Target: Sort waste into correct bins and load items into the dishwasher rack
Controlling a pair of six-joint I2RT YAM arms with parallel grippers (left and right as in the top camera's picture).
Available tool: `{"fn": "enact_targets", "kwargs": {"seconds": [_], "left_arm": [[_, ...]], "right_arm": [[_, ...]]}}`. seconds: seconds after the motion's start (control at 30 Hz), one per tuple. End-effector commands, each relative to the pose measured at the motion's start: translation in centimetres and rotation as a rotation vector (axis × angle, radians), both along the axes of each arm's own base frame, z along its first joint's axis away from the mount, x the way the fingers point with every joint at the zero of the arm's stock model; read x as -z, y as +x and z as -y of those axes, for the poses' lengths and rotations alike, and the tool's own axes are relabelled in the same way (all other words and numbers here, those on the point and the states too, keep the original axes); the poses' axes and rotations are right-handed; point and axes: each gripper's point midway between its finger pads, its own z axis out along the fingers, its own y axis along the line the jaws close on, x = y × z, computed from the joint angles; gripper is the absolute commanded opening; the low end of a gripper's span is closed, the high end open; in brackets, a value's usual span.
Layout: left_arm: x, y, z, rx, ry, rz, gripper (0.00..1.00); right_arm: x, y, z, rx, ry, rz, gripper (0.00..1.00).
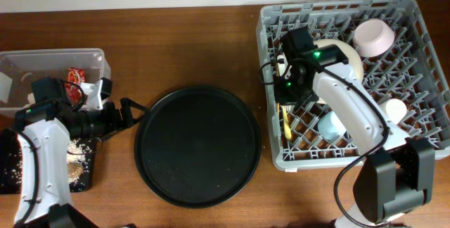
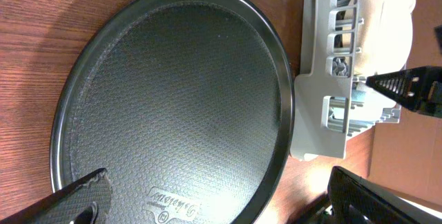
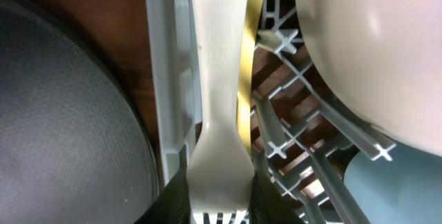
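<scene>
Right gripper [image 3: 219, 207]: pinching white plastic fork [image 3: 219, 79] (yellow utensil [image 3: 247, 79] alongside) at dishwasher rack's [image 3: 169, 79] nine o'clock.
Left gripper [image 1: 131, 112]: hanging, fingers spread apart.

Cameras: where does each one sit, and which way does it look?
Overhead: above the table, looking straight down; shows left arm, right arm, the large round black tray and square grey plastic rack.
Left wrist: on the left arm, looking across the tray toward the rack; the open left pincer shows at the bottom corners.
Right wrist: on the right arm, looking at the rack's edge; the right pincer grips a white plastic fork beside a thin yellow utensil.
Shared: both wrist views show tray and rack.
</scene>
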Motion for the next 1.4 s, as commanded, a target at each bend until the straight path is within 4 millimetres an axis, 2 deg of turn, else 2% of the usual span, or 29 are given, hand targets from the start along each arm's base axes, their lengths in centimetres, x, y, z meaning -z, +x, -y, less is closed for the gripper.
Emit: {"fn": "enact_targets", "kwargs": {"seconds": [0.0, 0.03, 0.1, 0.3, 0.37, 0.47, 0.5, 0.53, 0.57, 0.67, 1.1, 1.17, 1.23, 1.27, 1.33, 1.37], "left_arm": [[-0.3, 0.3, -0.2, -0.003, -0.002, 0.011, 0.99], [-0.3, 0.3, -0.2, -0.003, -0.002, 0.011, 0.99], [-0.3, 0.3, -0.2, -0.003, -0.002, 0.011, 1.0], [-0.3, 0.3, -0.2, -0.003, -0.002, 0.011, 0.99], [-0.3, 0.3, -0.2, -0.003, -0.002, 0.011, 1.0], [-0.3, 0.3, -0.2, -0.003, -0.002, 0.011, 0.99], [-0.3, 0.3, -0.2, -0.003, -0.002, 0.011, 1.0], [-0.3, 0.3, -0.2, -0.003, -0.002, 0.011, 0.99], [-0.3, 0.3, -0.2, -0.003, -0.002, 0.011, 1.0], [-0.3, 0.3, -0.2, -0.003, -0.002, 0.011, 0.99], [-0.3, 0.3, -0.2, -0.003, -0.002, 0.011, 1.0], [-0.3, 0.3, -0.2, -0.003, -0.002, 0.011, 1.0], [-0.3, 0.3, -0.2, -0.003, -0.002, 0.011, 0.99], [-0.3, 0.3, -0.2, -0.003, -0.002, 0.011, 0.99], [-0.3, 0.3, -0.2, -0.003, -0.002, 0.011, 1.0], [-0.3, 0.3, -0.2, -0.003, -0.002, 0.011, 1.0]], "right_arm": [[0.2, -0.2, 0.2, -0.04, -0.013, 0.003, 0.21], [0.2, -0.1, 0.2, -0.041, -0.013, 0.006, 0.27], [0.2, 0.0, 0.3, -0.058, -0.022, 0.009, 0.33], [0.1, -0.2, 0.2, -0.065, -0.02, 0.005, 0.39], [-0.8, -0.1, 0.2, -0.064, -0.017, 0.014, 0.4], [-4.5, -0.5, -0.7, -0.077, 0.055, 0.06, 0.41], [-6.7, -0.9, -1.0, -0.082, 0.085, 0.101, 0.45], [-7.4, -1.1, -0.9, -0.082, 0.087, 0.119, 0.62], [-8.3, -1.3, -0.8, -0.082, 0.092, 0.142, 0.99], [-9.3, -1.6, -0.8, -0.083, 0.1, 0.173, 0.98], [-8.8, -1.4, -0.6, -0.08, 0.089, 0.16, 0.98], [-9.5, -1.7, -0.5, -0.08, 0.082, 0.179, 0.98], [-11.7, -1.9, -0.2, -0.078, 0.093, 0.256, 0.98], [-14.1, -1.8, -0.4, -0.065, 0.126, 0.351, 0.98], [-20.5, -1.4, -0.6, -0.052, 0.209, 0.6, 0.98], [-24.4, -2.0, -0.5, -0.057, 0.248, 0.743, 0.98]]}}
